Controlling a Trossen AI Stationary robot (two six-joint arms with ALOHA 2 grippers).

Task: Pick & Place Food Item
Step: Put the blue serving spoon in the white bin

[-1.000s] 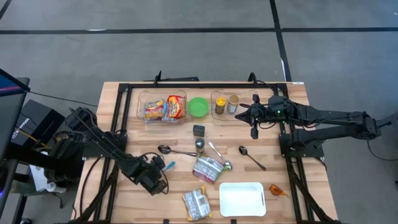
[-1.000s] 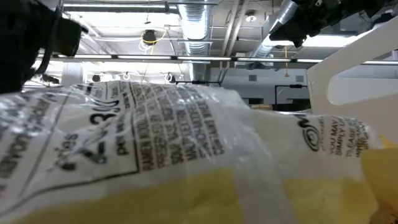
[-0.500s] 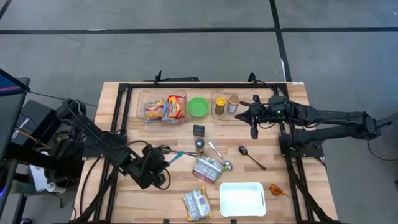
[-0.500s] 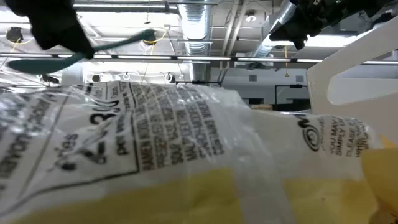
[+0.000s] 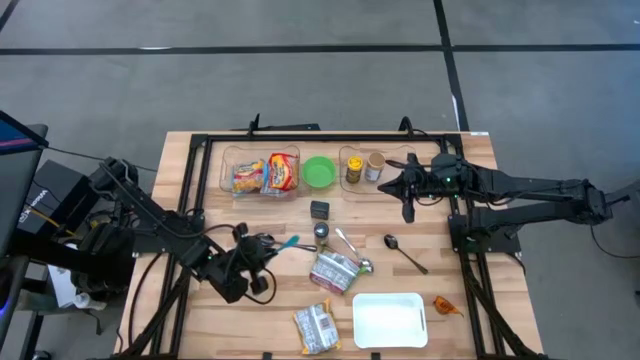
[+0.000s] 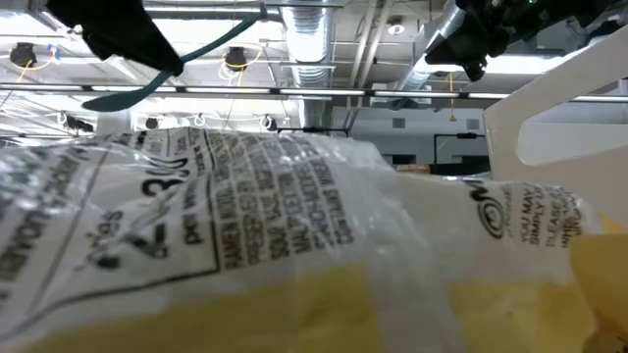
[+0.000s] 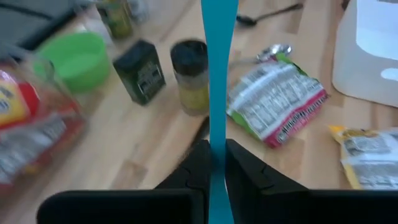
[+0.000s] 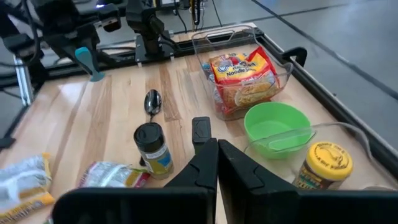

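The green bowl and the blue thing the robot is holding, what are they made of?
The green bowl looks like plastic: one bright, even colour with a smooth, slightly shiny wall. The blue utensil, pinched in the left gripper, also looks like plastic: flat, thin and evenly coloured, with a matte surface. Neither can be told for certain by looks.

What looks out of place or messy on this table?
The cutlery is strewn loose mid-table: metal spoons lie at mixed angles around a white and pink snack packet lying flat. A noodle packet sits skewed at the near edge, beside the white container. The left claw holds a teal utensil. Nothing spilled.
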